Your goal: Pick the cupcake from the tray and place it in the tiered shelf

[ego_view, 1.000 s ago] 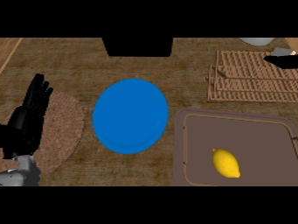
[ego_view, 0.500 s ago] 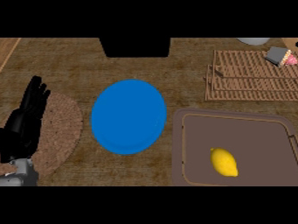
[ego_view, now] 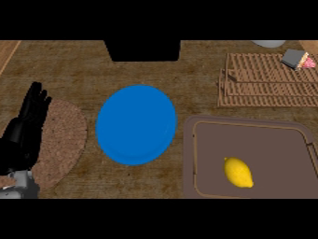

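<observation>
Presently only one hand is in view: the left hand point(ego_view: 25, 133), at the lower left, fingers point(ego_view: 36, 100) straight and together, pointing away from the robot, holding nothing. It rests over a round brown mat point(ego_view: 65, 140) and shows no sign of reaching. The right hand does not appear in the head view, so its fingers cannot be reported.

Immediately to the right of those fingers lies a blue plate point(ego_view: 136, 124), bare. Further right again, and nearer the robot, sits the tray point(ego_view: 258, 140), a brown rimmed rectangle carrying a yellow lemon point(ego_view: 238, 172) and no cupcake.

The cupcake point(ego_view: 299, 59) is found far from the fingers, up and well to the right, lying tipped on its side on the slatted top of the tiered shelf point(ego_view: 271, 86) (wrapper end toward the left, pink topping toward the right, so its long axis runs roughly left to right with a slight tilt). No hand touches it. A pale rounded object point(ego_view: 268, 43) shows at the far edge just beside the shelf; its nature cannot be determined. A dark block point(ego_view: 142, 50) stands at the far edge, beyond the plate.

Judgement: with the cupcake on the shelf and off the tray, the placement appears complete. Any correction, such as righting the cupcake, would fall to the right arm, since the shelf lies on that side and the whole plate separates it from the left fingers.
</observation>
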You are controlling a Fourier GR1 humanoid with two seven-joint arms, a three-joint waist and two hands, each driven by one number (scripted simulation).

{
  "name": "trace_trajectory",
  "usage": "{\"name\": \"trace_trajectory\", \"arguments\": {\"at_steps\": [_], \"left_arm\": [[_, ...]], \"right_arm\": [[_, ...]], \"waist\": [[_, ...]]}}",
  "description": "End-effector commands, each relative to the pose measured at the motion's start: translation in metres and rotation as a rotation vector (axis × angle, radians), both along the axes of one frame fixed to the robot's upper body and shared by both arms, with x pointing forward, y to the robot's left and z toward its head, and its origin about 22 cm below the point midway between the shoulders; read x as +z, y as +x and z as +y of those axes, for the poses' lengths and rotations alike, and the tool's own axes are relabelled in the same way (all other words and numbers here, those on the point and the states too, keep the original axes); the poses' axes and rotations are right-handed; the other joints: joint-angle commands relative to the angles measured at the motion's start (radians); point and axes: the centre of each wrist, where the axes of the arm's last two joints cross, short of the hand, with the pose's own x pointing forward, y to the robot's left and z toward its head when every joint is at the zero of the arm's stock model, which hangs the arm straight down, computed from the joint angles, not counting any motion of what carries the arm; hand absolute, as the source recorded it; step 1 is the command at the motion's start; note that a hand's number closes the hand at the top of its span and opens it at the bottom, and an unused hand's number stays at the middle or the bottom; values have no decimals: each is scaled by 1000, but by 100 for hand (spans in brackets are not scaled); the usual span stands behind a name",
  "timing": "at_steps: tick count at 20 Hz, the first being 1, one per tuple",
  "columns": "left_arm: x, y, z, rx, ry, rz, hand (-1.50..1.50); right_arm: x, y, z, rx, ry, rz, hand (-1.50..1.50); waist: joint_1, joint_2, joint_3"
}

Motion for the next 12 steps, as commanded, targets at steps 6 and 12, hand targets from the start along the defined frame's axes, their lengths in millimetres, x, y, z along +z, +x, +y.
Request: {"name": "trace_trajectory", "arguments": {"at_steps": [6, 12], "left_arm": [[-8, 0, 0, -26, -19, -1, 0], [-2, 14, 18, -5, -1, -9, 0]], "right_arm": [[7, -83, -71, 53, 25, -15, -150], [3, -116, -86, 60, 34, -23, -150]], "waist": [[8, 2, 0], [6, 2, 0]]}}
